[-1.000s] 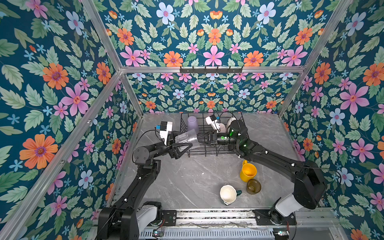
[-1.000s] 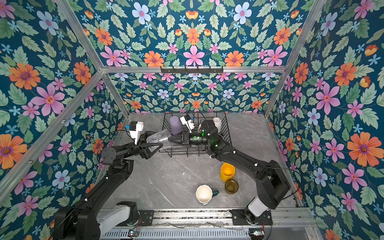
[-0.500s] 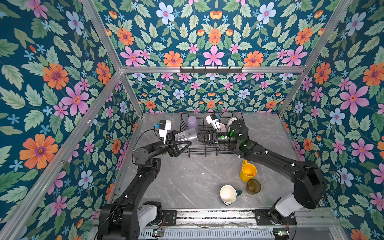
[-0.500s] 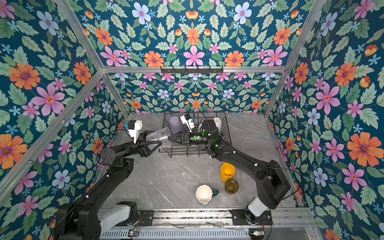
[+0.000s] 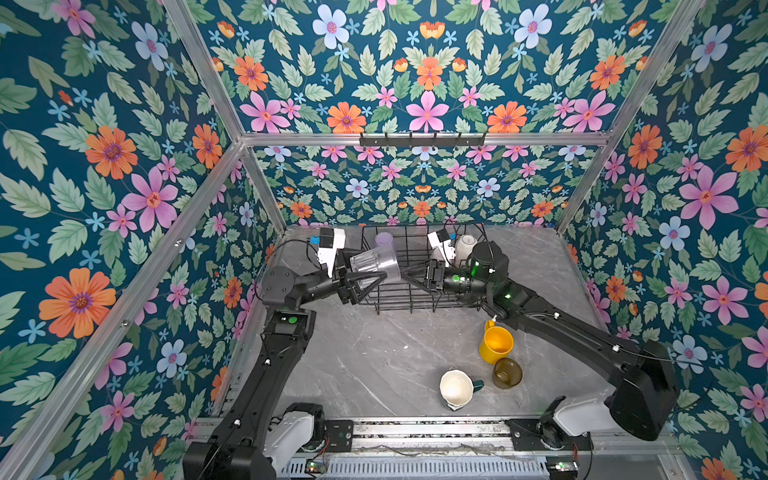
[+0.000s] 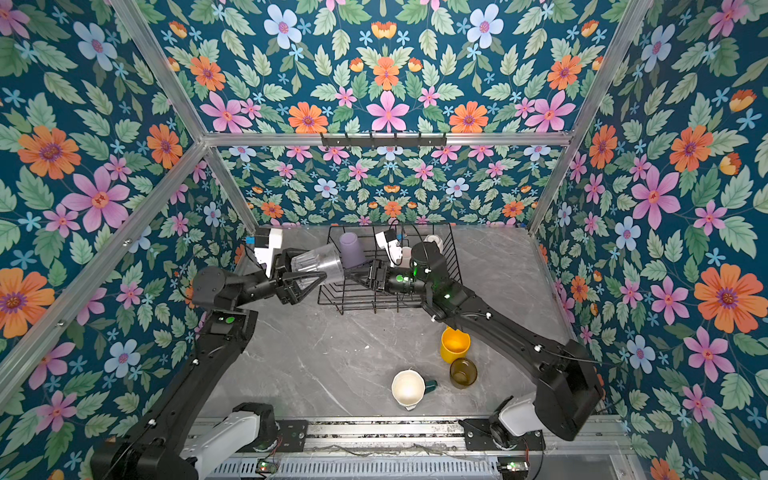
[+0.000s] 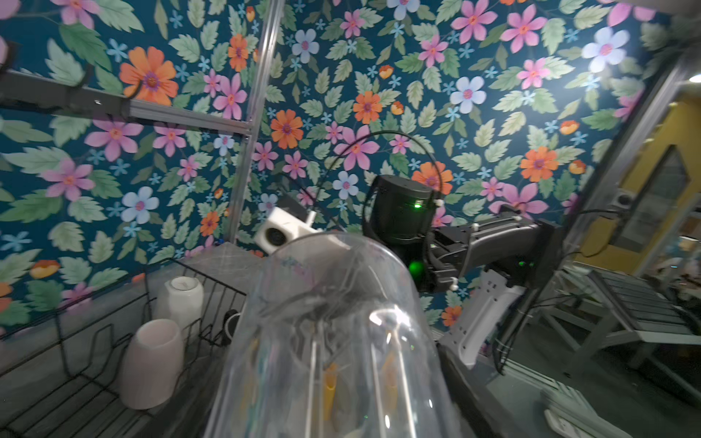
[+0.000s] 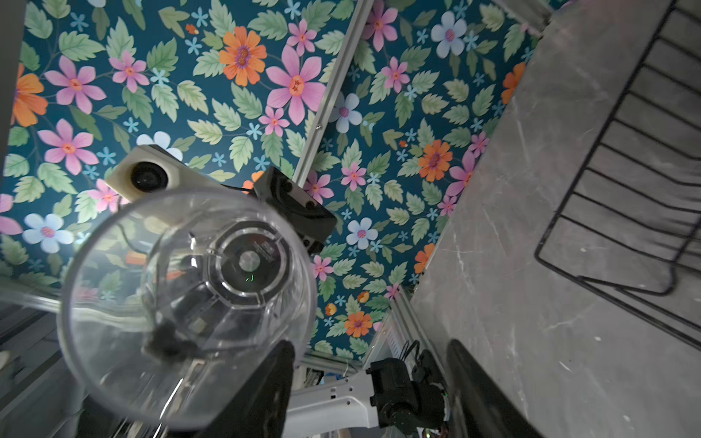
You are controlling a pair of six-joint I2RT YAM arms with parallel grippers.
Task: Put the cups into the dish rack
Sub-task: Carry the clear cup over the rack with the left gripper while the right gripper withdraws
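Observation:
The clear glass lies on its side in the air over the left end of the black wire dish rack. My left gripper is shut on its base end. The glass fills the lower middle of the left wrist view. Its mouth faces my right gripper, which stands open; one finger is at the rim, contact unclear. In the rack stand a lilac tumbler, a white mug and a pale pink mug.
On the grey table in front of the rack stand a yellow mug, an amber glass and a dark green cream-lined mug. A black hook rail hangs on the back wall.
My right gripper moved slightly right at the glass's mouth and its jaws went from shut to open. The left gripper kept hold of the glass, almost in place.

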